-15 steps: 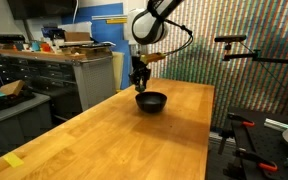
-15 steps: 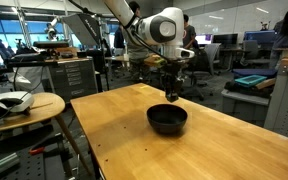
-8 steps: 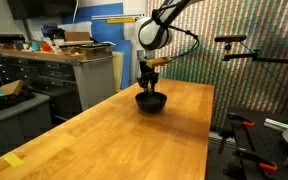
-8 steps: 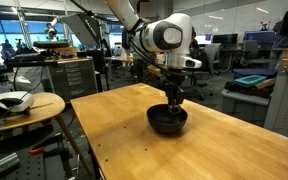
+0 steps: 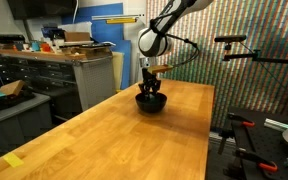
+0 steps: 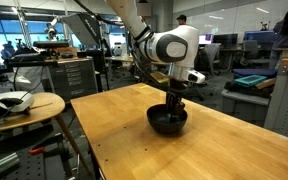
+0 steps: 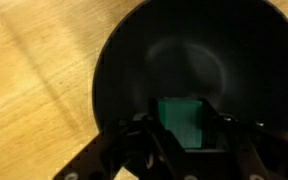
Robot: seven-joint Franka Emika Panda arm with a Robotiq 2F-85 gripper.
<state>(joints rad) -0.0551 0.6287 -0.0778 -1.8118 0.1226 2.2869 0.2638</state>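
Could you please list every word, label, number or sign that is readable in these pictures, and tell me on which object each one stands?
No text can be read in any view.
black bowl: no marking shows.
green block between the fingers of the gripper: plain, no print shows.
wooden table: bare wood, no label.
blue box in the background: any marks are too small and blurred to read.
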